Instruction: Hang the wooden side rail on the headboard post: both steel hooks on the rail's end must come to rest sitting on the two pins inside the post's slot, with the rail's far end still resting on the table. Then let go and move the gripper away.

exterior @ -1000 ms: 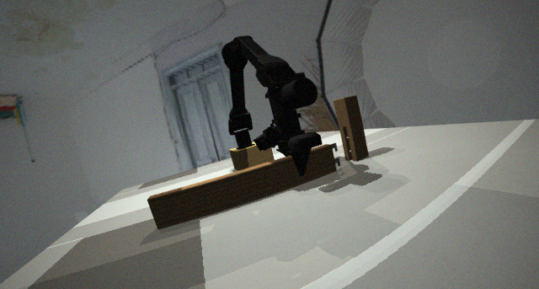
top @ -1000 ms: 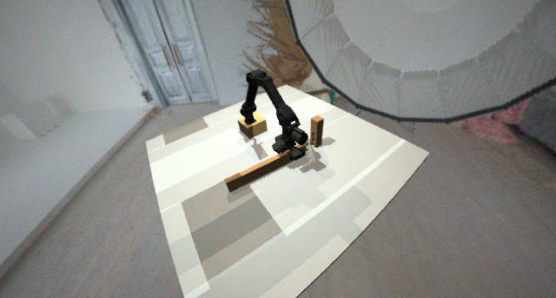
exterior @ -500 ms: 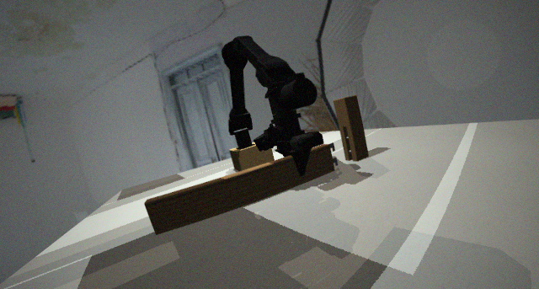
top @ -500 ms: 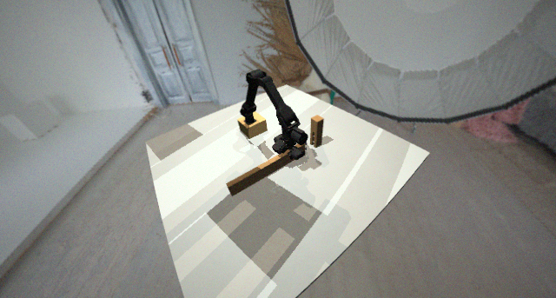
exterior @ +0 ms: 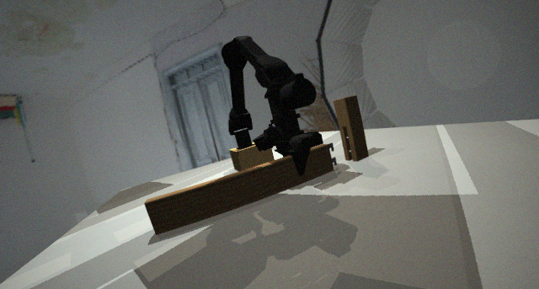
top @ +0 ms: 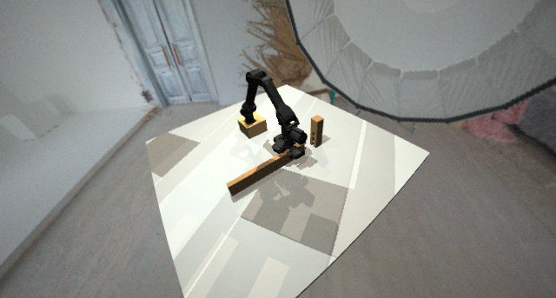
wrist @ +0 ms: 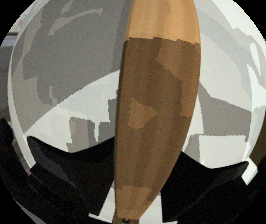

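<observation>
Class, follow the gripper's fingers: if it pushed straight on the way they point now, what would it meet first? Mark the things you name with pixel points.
Probably the table (top: pixel 382 168) (exterior: pixel 404 175) (wrist: pixel 224 150): the gripper (top: pixel 292 151) (exterior: pixel 300 168) (wrist: pixel 142 139) points down, its fingers astride the rail (top: pixel 256 174) (exterior: pixel 219 193) (wrist: pixel 156 75). How much space remains beneath the fingertips is unclear.

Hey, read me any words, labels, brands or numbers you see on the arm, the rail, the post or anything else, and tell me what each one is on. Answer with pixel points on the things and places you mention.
There are none that I can read.
Rail (top: pixel 261 173) (exterior: pixel 227 194) (wrist: pixel 156 100): no text on the faces in view.
Post (top: pixel 317 130) (exterior: pixel 357 126): none visible.
Arm (top: pixel 271 94) (exterior: pixel 237 87): no marking shows; any small print would be lost in the dark.
</observation>
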`<state>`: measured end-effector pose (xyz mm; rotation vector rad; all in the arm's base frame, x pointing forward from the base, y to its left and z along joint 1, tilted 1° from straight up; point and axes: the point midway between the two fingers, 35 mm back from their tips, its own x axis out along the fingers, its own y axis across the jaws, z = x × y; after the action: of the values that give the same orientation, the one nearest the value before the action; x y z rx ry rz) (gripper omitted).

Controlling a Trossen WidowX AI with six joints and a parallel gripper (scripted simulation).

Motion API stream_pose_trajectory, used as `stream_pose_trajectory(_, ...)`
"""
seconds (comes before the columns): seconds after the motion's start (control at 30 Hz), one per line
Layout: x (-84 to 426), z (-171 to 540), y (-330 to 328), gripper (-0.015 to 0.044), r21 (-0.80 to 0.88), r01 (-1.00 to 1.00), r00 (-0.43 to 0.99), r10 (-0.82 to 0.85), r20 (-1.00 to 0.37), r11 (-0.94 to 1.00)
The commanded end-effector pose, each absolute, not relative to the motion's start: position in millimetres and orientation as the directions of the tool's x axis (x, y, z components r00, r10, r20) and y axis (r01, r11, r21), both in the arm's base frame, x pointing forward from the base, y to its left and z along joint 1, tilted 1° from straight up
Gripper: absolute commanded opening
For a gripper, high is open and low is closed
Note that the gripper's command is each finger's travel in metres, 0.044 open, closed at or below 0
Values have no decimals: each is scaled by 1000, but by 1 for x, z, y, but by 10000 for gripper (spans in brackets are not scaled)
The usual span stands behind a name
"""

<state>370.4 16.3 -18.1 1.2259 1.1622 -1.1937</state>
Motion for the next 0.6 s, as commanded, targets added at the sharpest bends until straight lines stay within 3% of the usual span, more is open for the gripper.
stream_pose_trajectory(0.0, 371, -18, 16, 0, 41, 999, 41, -15, -999, -12)
stream_pose_trajectory(0.57, 371, -16, 16, 0, 40, 999, 40, -19, -999, 0)
